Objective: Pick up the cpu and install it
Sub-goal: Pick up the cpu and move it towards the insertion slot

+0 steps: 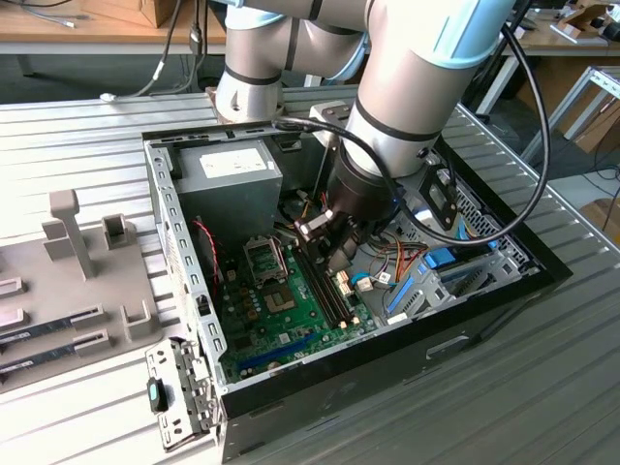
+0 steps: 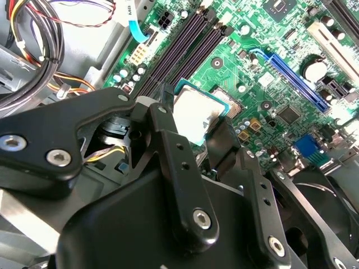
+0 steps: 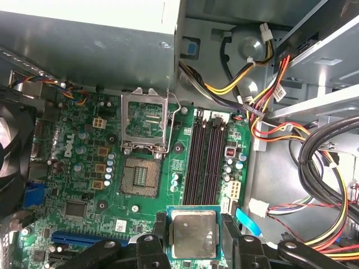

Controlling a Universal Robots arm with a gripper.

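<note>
Pincer tight around cpu, apparently above motherboard, near open socket.

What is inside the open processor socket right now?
Bare contact grid in the socket, no chip; its hinged frame is flipped open. The cpu is clamped in the pincer, hiding the board beneath it.
</note>
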